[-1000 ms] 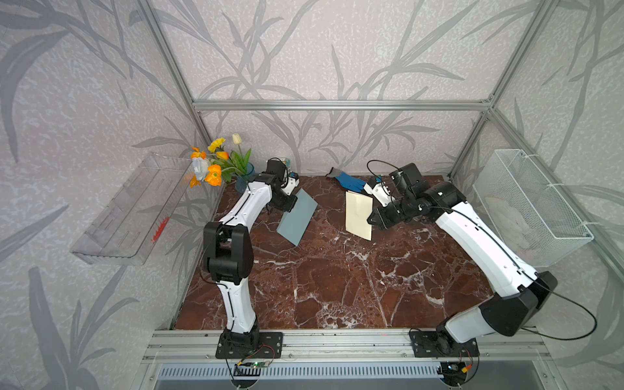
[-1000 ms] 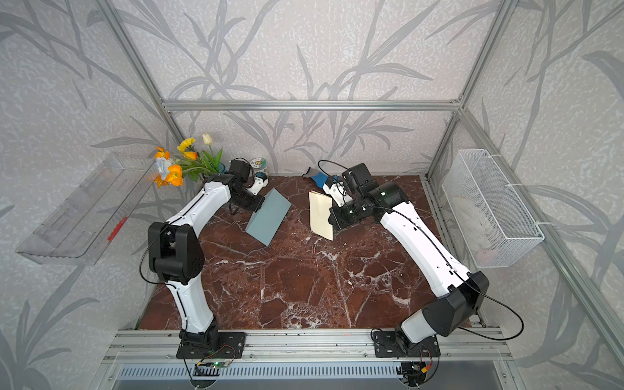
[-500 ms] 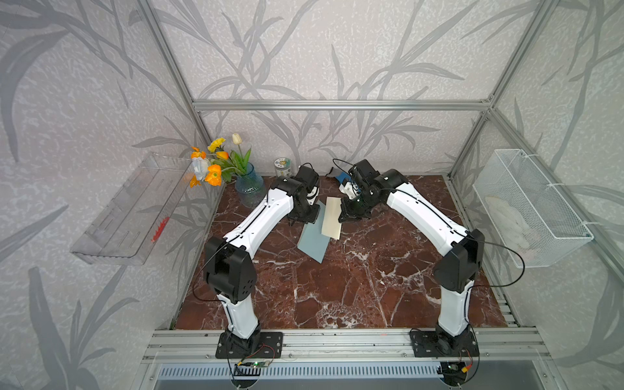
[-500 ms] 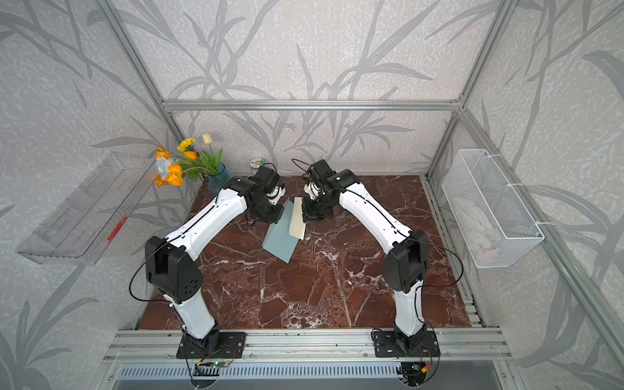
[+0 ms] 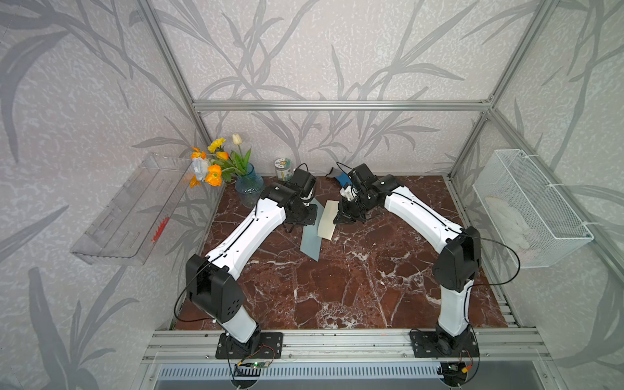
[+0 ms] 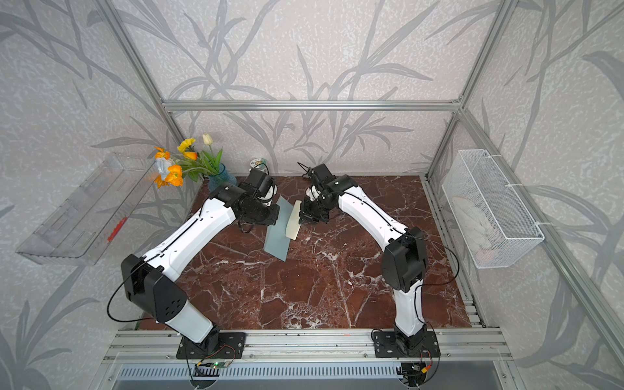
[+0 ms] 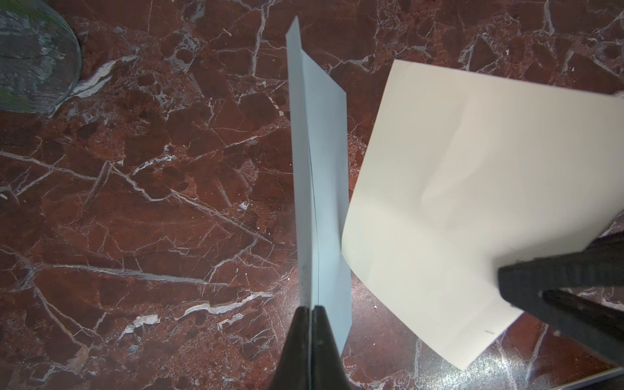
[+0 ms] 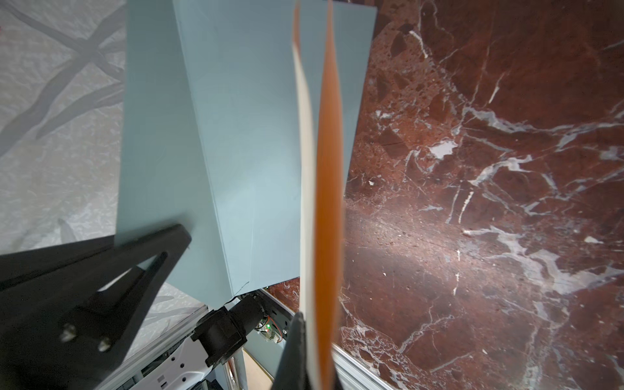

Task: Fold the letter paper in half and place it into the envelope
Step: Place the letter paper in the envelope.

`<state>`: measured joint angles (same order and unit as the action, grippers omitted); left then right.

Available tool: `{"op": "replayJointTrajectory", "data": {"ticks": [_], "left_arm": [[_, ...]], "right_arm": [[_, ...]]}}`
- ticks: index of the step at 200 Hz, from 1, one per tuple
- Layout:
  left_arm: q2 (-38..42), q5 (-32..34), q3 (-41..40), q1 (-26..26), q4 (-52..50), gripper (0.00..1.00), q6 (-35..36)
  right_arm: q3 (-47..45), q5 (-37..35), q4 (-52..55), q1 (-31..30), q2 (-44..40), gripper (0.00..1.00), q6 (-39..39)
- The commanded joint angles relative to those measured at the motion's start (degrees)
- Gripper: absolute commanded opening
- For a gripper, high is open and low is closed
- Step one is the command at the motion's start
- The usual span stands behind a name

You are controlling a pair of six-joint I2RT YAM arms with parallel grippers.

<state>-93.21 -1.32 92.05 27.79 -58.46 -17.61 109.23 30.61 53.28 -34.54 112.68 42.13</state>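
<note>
My left gripper (image 7: 309,312) squeezes the envelope (image 7: 322,152) at frame middle, my right gripper (image 8: 307,326) squeezes the letter paper (image 7: 472,185) just right of it

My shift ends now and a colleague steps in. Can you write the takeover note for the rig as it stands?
Left gripper: jaws shut on the envelope, held up above the table.
Right gripper: jaws shut on the letter paper, in the air right beside the envelope.
Done: paper looks folded, two layers showing in the right wrist view.
To do: slide the paper into the envelope; it is not inside yet.
</note>
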Motion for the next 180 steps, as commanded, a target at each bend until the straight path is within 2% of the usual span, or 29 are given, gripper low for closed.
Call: {"op": "replayJointTrajectory", "data": {"ticks": [1,57,180], "left_arm": [[0.19,1.39,-1.04,1.44,0.10,0.00,-1.14],[-1.41,2.17,-0.70,3.56,0.01,0.00,-0.85],[-2.00,3.38,-1.06,3.85,0.88,0.00,0.38]], "right_arm": [[1.78,1.47,-2.31,0.00,1.27,0.00,2.55],[0.66,3.04,-5.50,0.00,0.37,0.00,5.05],[-2.35,7.64,-14.20,0.39,-1.46,0.00,10.04]]}}
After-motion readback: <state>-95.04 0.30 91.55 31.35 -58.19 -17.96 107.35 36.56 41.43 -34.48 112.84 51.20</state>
